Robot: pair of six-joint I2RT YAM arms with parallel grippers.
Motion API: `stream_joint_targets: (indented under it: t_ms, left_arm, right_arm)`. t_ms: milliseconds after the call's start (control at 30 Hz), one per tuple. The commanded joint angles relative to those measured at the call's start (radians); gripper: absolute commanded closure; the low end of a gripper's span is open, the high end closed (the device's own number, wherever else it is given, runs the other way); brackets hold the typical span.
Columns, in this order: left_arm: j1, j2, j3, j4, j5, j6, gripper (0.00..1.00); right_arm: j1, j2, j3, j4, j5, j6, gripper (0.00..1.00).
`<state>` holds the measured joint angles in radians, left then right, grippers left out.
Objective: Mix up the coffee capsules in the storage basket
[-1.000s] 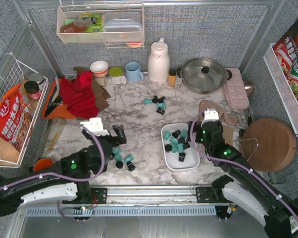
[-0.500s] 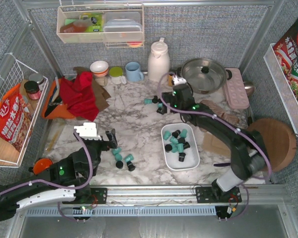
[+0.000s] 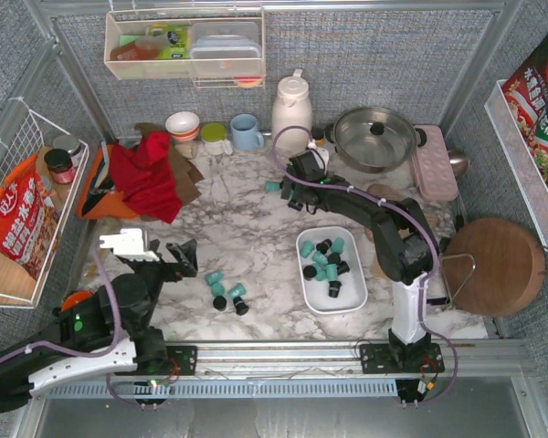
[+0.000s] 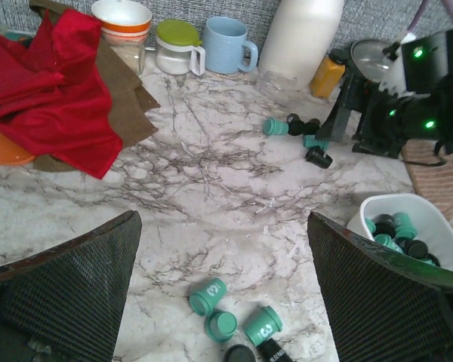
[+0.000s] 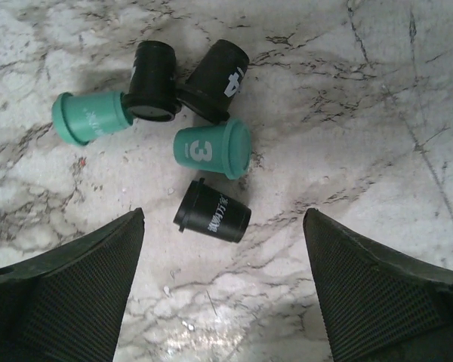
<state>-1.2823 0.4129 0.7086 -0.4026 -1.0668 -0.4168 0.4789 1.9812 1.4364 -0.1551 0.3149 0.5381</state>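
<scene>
Left gripper (image 3: pixel 180 259): jaws wide, holding nothing, above the desk (image 3: pixel 247 228) at 10 o'clock of a near cluster (image 3: pixel 225 291), teal and black, lying loose. Basket (image 3: pixel 300 258): at 3 o'clock of that cluster, carrying mixed capsules (image 3: pixel 327 266). Right gripper (image 5: pixel 223 215): jaws wide, holding nothing, poised over the far cluster (image 5: pixel 211 151) at the basket's 11 o'clock; five lie there on their sides, several touching. Risks, as judged: closing here may catch two at once or pinch one off-centre, because they crowd together. A nudged one would likely roll off across the smooth desk. With both clusters outside the basket, the mix looks incomplete.
</scene>
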Motion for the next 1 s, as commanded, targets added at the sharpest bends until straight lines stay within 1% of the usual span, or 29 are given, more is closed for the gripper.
stream_joint_targets:
  t_ms: [0,133,267,433,733,967]
  left_arm:
    - [0.000,-0.079,-0.010,-0.051,-0.007,-0.074,0.01]
    - [0.000,-0.163,-0.028,-0.042,-0.013,-0.087,0.01]
    - [0.000,-0.223,-0.041,-0.035,-0.016,-0.105,0.01]
    - [0.000,-0.234,-0.043,-0.036,-0.012,-0.106,0.01]
    - [0.000,-0.199,-0.035,-0.047,-0.008,-0.105,0.01]
    - [0.000,-0.202,-0.034,-0.051,-0.010,-0.107,0.01]
  right_arm:
    - [0.022,0.058,0.043,-0.006,0.098,0.135,0.10]
    - [0.051,0.116,0.105,-0.059,0.147,0.163,0.12]
    - [0.064,0.136,0.111,-0.089,0.192,0.206,0.12]
    - [0.067,0.147,0.103,-0.109,0.211,0.252,0.13]
    - [0.067,0.176,0.116,-0.115,0.200,0.270,0.27]
    - [0.066,0.188,0.125,-0.119,0.190,0.255,0.36]
